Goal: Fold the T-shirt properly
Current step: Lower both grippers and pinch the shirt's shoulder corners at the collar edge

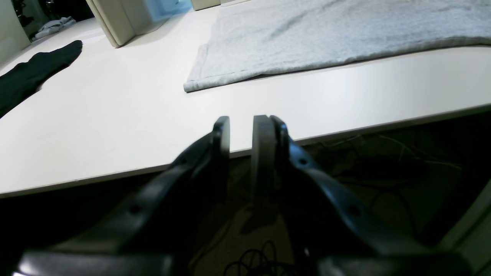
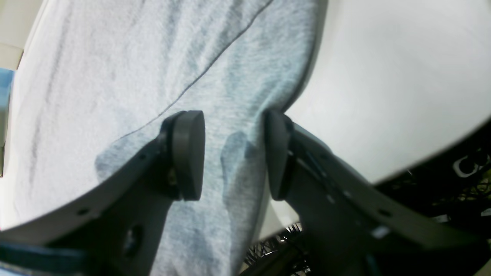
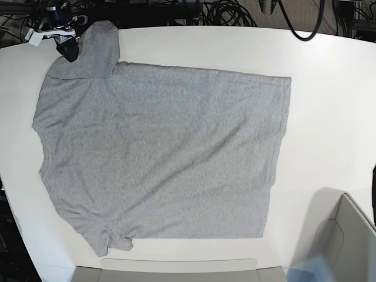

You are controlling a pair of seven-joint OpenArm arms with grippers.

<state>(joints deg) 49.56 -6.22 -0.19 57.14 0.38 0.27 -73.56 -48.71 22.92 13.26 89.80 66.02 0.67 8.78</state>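
Note:
The heather-grey T-shirt (image 3: 164, 153) lies spread flat, plain side up, on the white table (image 3: 329, 117). My right gripper (image 3: 66, 51) hovers at the far left sleeve. In the right wrist view the right gripper (image 2: 234, 153) stands half open, its pads (image 2: 188, 153) on either side of the sleeve cloth of the T-shirt (image 2: 115, 76) near its edge, not closed on it. In the left wrist view my left gripper (image 1: 241, 134) hangs over the table's edge, jaws a narrow gap apart with nothing between them. A hem corner of the T-shirt (image 1: 326, 34) lies ahead of it.
A black cloth (image 1: 30, 73) lies on the table to the left of the left gripper. A beige bin (image 1: 115, 19) stands behind it. Another beige bin (image 3: 346, 235) sits at the near right corner and a tray edge (image 3: 176, 270) along the front. Cables hang beyond the far edge.

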